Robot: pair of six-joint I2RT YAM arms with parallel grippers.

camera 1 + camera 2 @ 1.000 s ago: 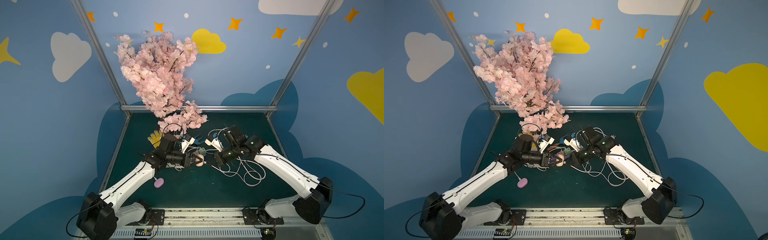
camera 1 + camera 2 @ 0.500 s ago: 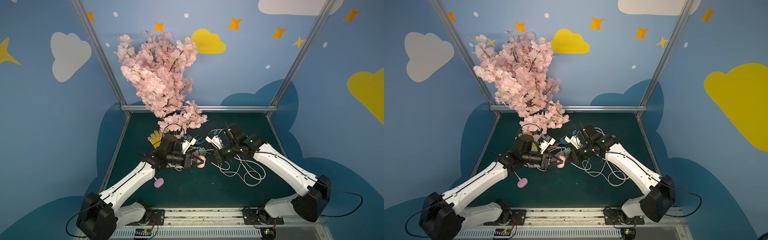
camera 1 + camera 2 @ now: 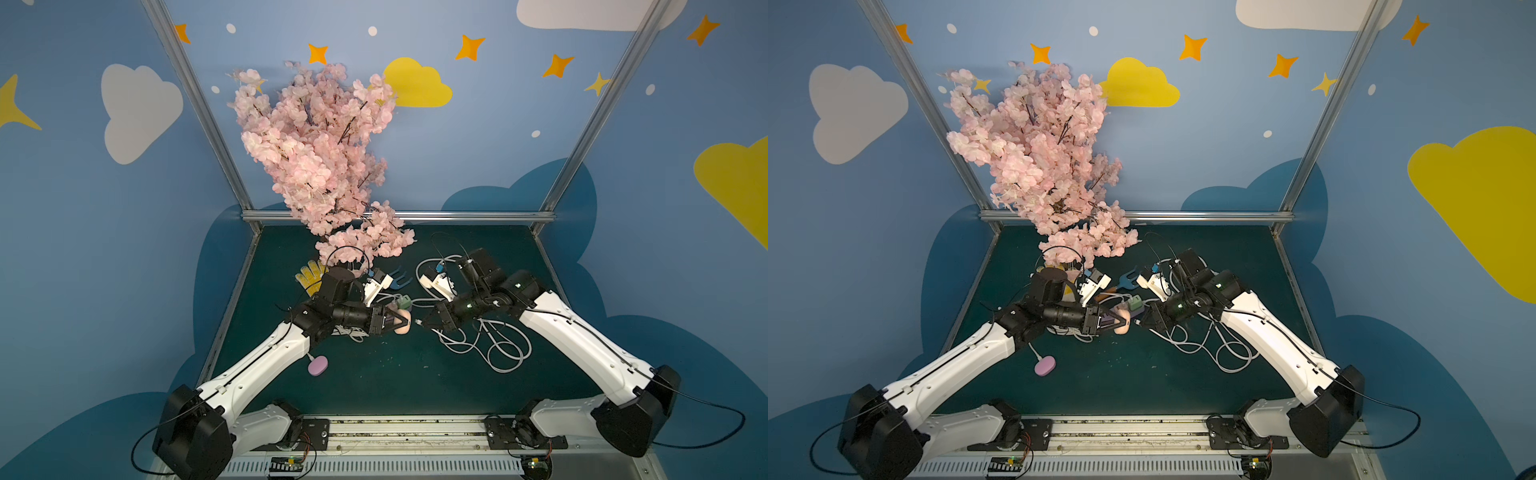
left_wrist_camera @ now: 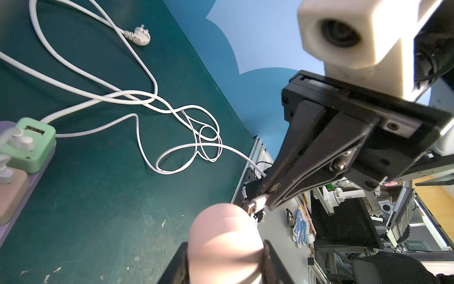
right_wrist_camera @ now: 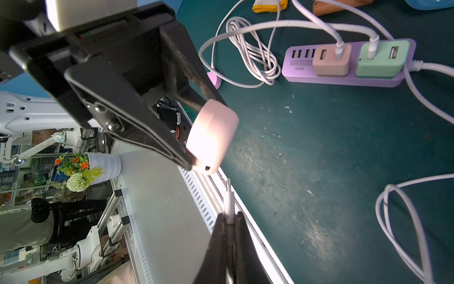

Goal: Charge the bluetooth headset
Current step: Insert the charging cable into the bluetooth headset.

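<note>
Dark-green matting (image 5: 331, 159) is spread beneath both arms. In the left gripper (image 5: 202, 132) the pink headset case (image 4: 226, 241) is clamped, raised off the mat. The white plug (image 5: 228, 194) is pinched by the closed right gripper (image 5: 230, 217), just short of the case's port (image 5: 207, 168). Two adapters (image 5: 331, 61) are already seated in the power strip (image 5: 299, 68); only insertion is judged left.

The left arm (image 3: 266, 361) and right arm (image 3: 582, 336) stretch inward, nearly meeting tip to tip. The left gripper (image 3: 402, 323) clamps a pink case (image 5: 212, 137) between half-parted jaws. The right gripper (image 3: 427, 322), just ahead of it, pinches a white plug (image 5: 229, 199) with jaws closed.
</note>
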